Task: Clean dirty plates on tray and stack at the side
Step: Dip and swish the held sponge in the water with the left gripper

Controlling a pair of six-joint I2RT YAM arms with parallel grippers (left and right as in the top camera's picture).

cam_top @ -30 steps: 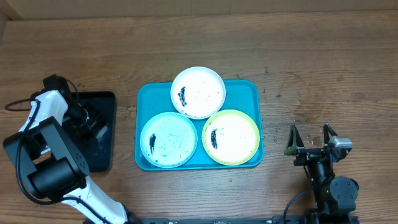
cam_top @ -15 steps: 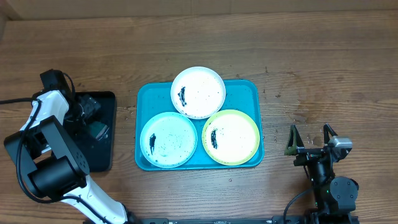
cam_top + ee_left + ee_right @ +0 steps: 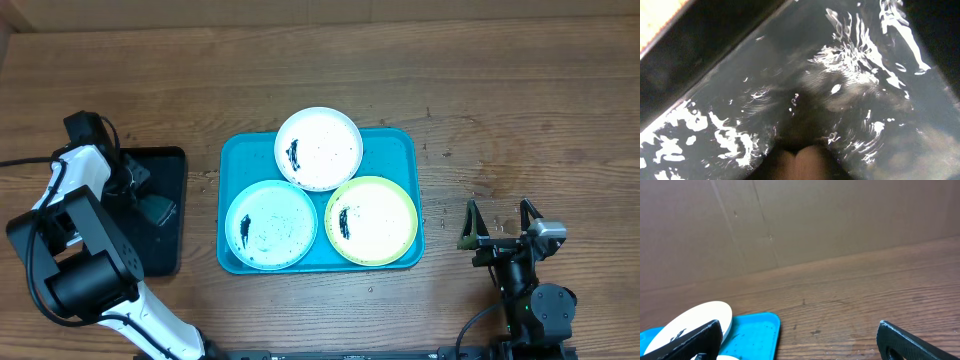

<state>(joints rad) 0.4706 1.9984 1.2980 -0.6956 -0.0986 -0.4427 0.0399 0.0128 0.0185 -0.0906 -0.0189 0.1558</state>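
Tray: the turquoise tray [image 3: 400,150] lies flat mid-frame on the table [image 3: 520,90], its long axis running left to right.
Plates: white plate [image 3: 318,148] lies over the tray's upper rim, light blue plate [image 3: 270,224] lower left, yellow-green plate [image 3: 371,220] lower right; each carries a dark smear on its left side.
My left gripper [image 3: 143,195]: low over the black tray [image 3: 165,255] at frame left; I cannot tell its grip.
My right gripper [image 3: 497,225]: lower right, well apart from the tray, fingers spread, holding nothing.
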